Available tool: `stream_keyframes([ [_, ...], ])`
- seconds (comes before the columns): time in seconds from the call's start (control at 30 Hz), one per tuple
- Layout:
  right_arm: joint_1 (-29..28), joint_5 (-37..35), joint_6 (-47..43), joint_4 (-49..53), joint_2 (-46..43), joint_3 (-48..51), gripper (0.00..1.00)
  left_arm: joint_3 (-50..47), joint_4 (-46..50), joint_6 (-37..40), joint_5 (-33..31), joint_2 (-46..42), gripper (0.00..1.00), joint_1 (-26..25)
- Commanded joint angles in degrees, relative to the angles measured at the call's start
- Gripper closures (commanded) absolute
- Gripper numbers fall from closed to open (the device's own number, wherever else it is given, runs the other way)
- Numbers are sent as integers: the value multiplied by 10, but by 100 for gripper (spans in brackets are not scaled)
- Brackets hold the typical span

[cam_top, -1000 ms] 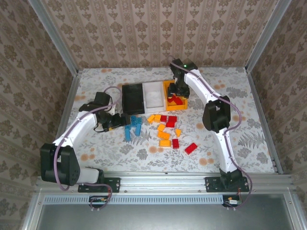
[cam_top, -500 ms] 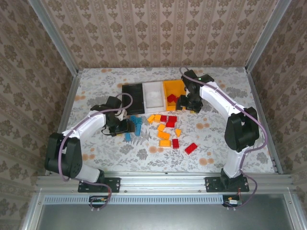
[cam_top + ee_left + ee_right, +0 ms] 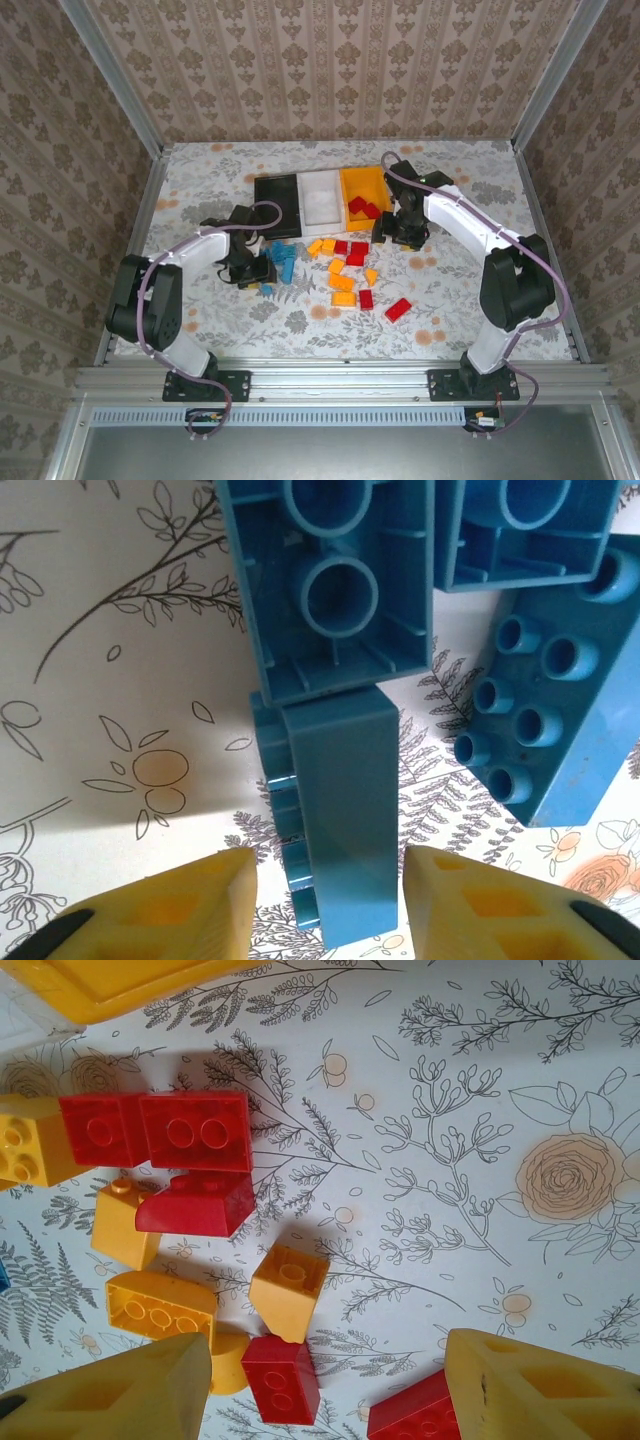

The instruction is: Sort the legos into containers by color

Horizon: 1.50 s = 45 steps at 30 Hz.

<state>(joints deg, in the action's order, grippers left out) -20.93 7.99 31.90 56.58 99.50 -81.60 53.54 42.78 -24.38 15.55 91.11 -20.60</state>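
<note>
Legos point(image 3: 342, 282): studded, glossy plastic blocks beside three rectangular containers point(image 3: 322, 205)

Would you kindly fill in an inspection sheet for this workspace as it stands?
Surface: floral-print table, flat.
Job's things: black bin and white bin look empty; orange-yellow bin holds red bricks; blue bricks, orange bricks and loose red bricks lie on the table.
Clutter: nothing seen.
Pincers: left pincer open astride a tipped blue brick; right pincer open above loose bricks.
Cables: a cable runs along each arm.
Surroundings: wallpapered walls, metal frame.
</note>
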Motion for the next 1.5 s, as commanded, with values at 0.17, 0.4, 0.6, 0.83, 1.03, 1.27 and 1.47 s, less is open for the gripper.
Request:
stream_keyframes([
  [0.17,-4,8,11,-9,-13,3,36,-5,5,5,-4,1,75,-1],
  [0.4,-3,8,7,-8,-10,-1,36,0,55,16,-1,-48,78,2],
  [0.6,-4,11,8,-14,-9,5,36,23,102,17,17,-115,78,31],
  [0.83,-3,12,5,-12,-10,5,36,121,87,4,50,-94,76,68],
  [1.03,-4,4,3,3,-27,12,36,250,44,-10,64,28,76,69],
  [1.27,-4,-1,18,5,-74,61,36,358,33,-3,69,156,76,69],
  [1.47,-3,-14,38,0,-123,112,36,426,54,12,67,223,68,63],
])
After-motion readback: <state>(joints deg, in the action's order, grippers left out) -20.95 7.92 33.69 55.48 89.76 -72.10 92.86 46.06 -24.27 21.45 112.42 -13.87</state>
